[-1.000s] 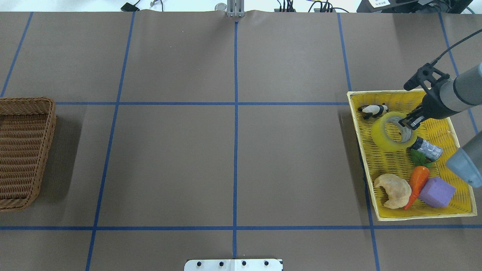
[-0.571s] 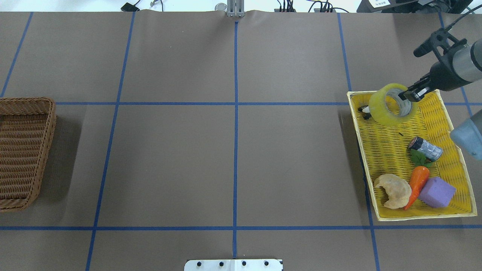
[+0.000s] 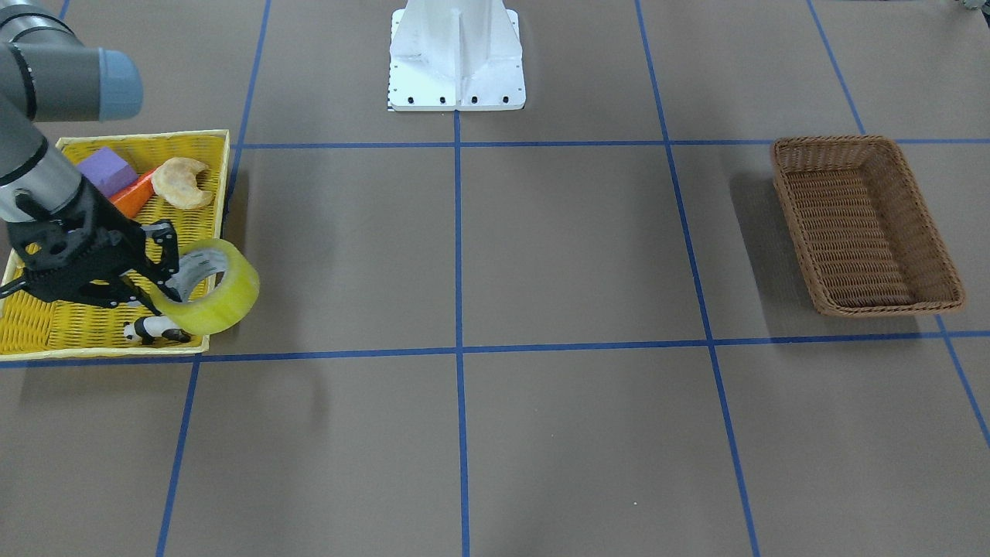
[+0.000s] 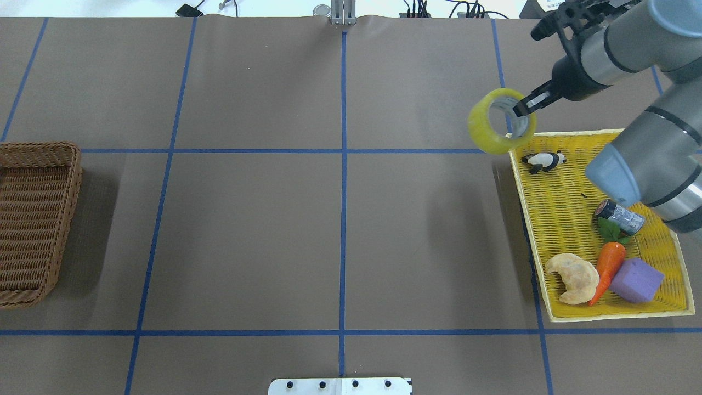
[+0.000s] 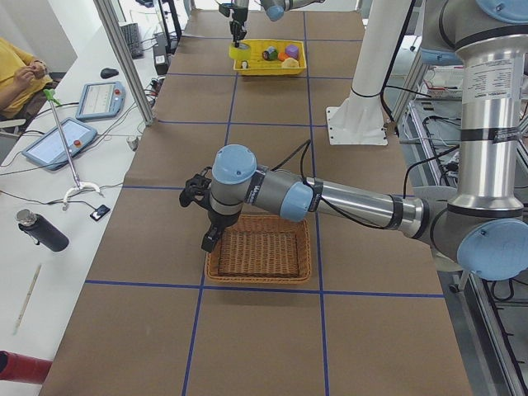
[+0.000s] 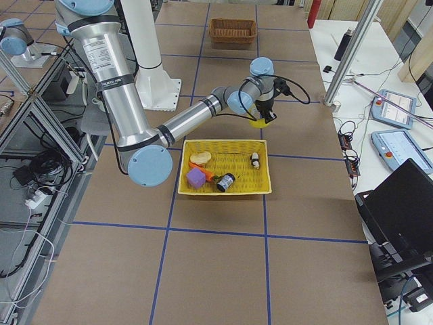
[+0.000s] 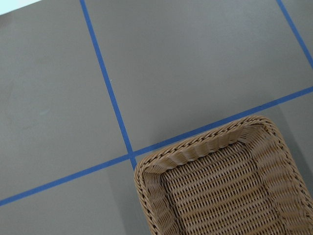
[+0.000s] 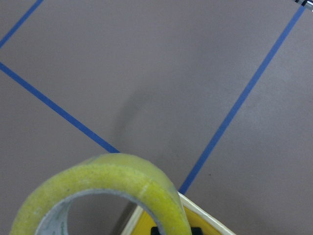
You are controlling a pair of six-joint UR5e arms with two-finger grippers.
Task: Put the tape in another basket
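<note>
right gripper (image 4: pixel 521 107) was clenched on the wall of the tape (image 4: pixel 483 131), one finger through the core. tape hung in the air just past the yellow tray (image 4: pixel 570 133) corner, so pickup looked done. carry across the counter (image 4: pixel 247 230) and release were left. basket (image 4: pixel 33 219) sat far off, no tape in it. left gripper (image 5: pixel 211 239) hovered by it, grip state cannot tell.

Right gripper (image 4: pixel 521 107), jaws pinching the tape (image 4: pixel 483 127) aloft — just off the yellow tray (image 4: pixel 559 208).
</note>
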